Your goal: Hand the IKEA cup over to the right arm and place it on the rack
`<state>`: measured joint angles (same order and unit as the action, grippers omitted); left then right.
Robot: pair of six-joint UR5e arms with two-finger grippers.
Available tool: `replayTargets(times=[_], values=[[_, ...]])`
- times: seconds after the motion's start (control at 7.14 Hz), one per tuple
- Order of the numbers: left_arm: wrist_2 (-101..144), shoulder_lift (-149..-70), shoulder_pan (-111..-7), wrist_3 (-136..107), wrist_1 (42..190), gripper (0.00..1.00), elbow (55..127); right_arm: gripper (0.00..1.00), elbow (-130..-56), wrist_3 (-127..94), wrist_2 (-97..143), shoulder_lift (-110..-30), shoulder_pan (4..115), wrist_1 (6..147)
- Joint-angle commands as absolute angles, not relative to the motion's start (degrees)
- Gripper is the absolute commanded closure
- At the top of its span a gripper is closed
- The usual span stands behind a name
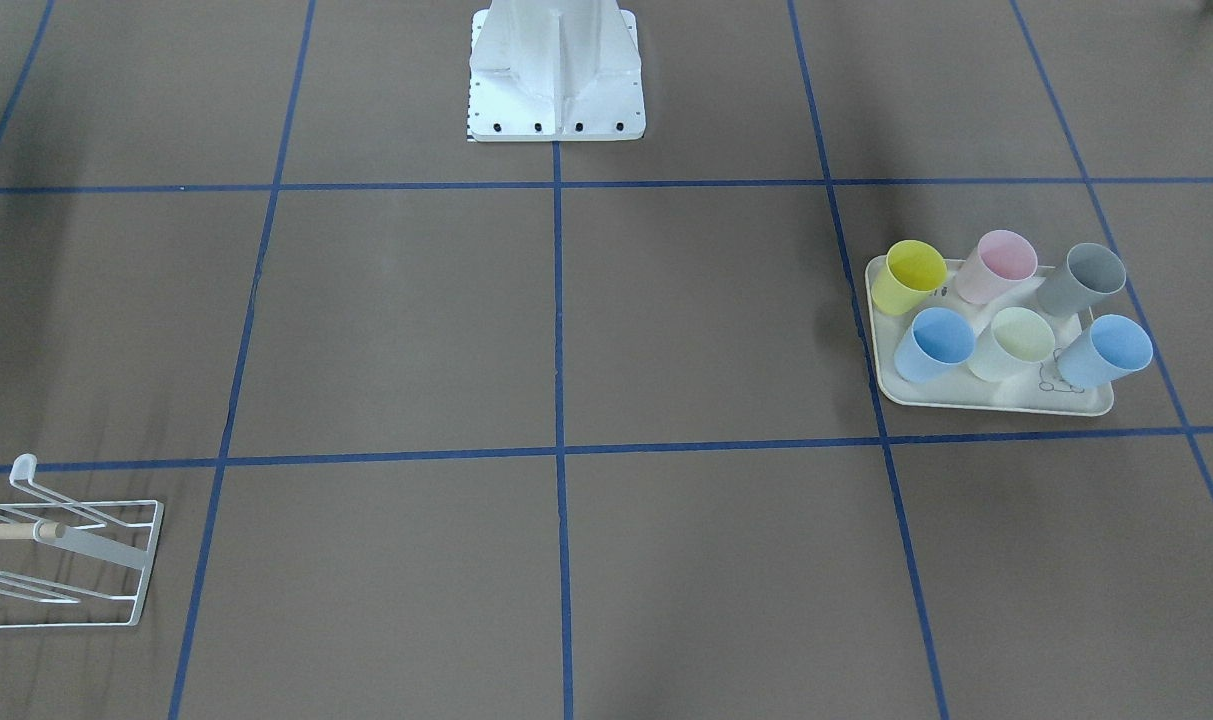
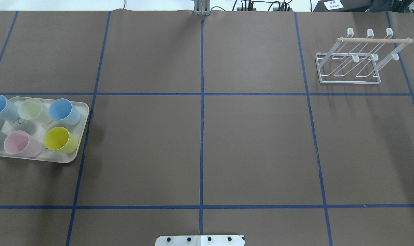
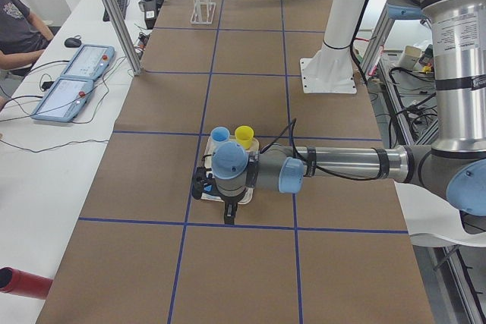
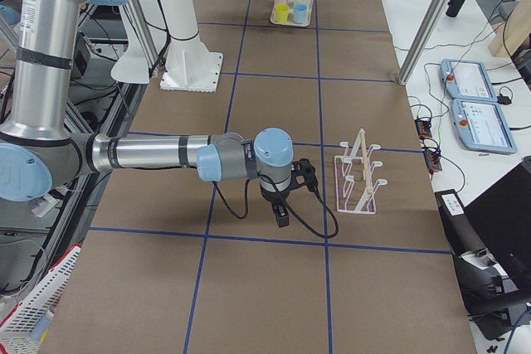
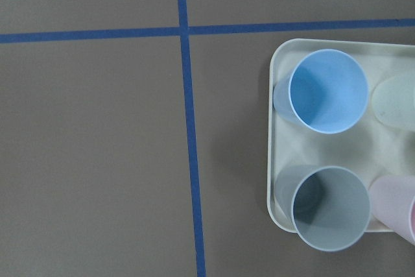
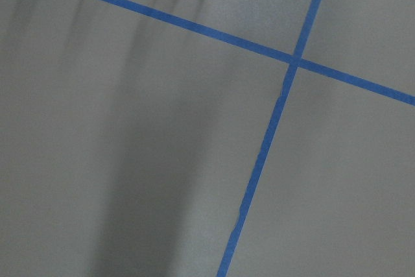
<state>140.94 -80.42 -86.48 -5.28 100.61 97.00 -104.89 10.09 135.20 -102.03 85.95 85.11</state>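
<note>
Cup not picked yet: six stand mouth-up on the cream tray [image 1: 986,405] at the robot's left end of the table [image 2: 254,147], i.e. yellow cup [image 1: 911,277], pink cup [image 1: 998,266], grey cup [image 1: 1084,278], blue cup [image 1: 934,343], pale green cup [image 1: 1013,343], other blue cup [image 1: 1106,350]. Can't say which one is meant. Left gripper [image 3: 228,215] hangs over the tray's edge, pointing down. It shows only in the side view, so can't tell if fingers are wide or closed, and nothing seems held. Its wrist cam looks straight down on the tray corner w/ a blue and the grey cup. Right gripper [image 4: 282,217] hovers over bare table just beside the rack [image 2: 351,82]. Its finger state can't be told either, and no cup is in it. Rack w/ wooden rod [image 2: 374,40] has no cup on any prong. Progress approx zero, I'd judge: grasp, lift, hand-over mid-table, then hanging on a prong are all left to do
</note>
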Motion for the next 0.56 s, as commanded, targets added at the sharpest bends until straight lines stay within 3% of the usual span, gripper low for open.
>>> replayTargets(times=[0.0,0.42], values=[[140.8,-83.2,-81.8,-13.5,104.5,0.0,93.3,0.01,-104.7,10.1,137.4,-102.0,85.9,85.0],[139.9,-83.2,-75.3,-16.0,106.0,0.0,93.4,0.01,-104.7,10.3,137.5,-102.0,85.9,85.1]])
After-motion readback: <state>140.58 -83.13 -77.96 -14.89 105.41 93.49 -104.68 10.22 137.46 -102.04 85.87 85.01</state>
